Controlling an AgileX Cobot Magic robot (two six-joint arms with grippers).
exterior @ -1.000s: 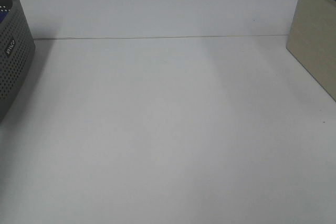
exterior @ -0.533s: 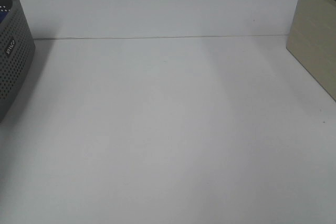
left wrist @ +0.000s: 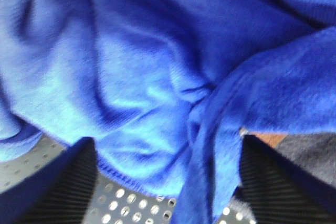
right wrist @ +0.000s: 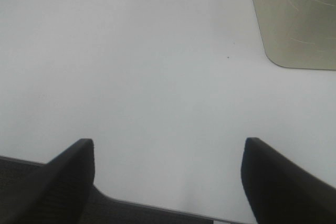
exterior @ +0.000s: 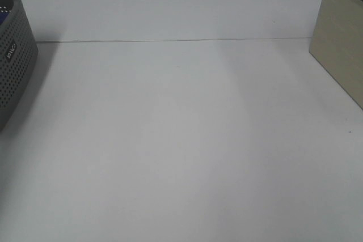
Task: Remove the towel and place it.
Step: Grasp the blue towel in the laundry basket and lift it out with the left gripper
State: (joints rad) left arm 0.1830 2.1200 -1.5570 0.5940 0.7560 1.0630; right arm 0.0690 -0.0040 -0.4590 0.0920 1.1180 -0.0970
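Note:
The blue towel (left wrist: 147, 66) lies crumpled in the grey perforated basket (left wrist: 123, 203) and fills most of the left wrist view. My left gripper (left wrist: 168, 148) is down in the basket with its jaws wide apart, and a ridge of towel runs between the fingers (left wrist: 63, 182). In the exterior high view only the basket's wall (exterior: 14, 66) shows at the far left, with a sliver of blue towel (exterior: 1, 18) inside; neither arm shows there. My right gripper (right wrist: 168, 148) hangs open over bare white table (right wrist: 157, 66) and holds nothing.
A beige box (exterior: 340, 49) stands at the right edge of the table, and its corner (right wrist: 296, 14) shows in the right wrist view. A seam crosses the white table (exterior: 181, 140) at the back. Something orange (left wrist: 270, 139) peeks from under the towel.

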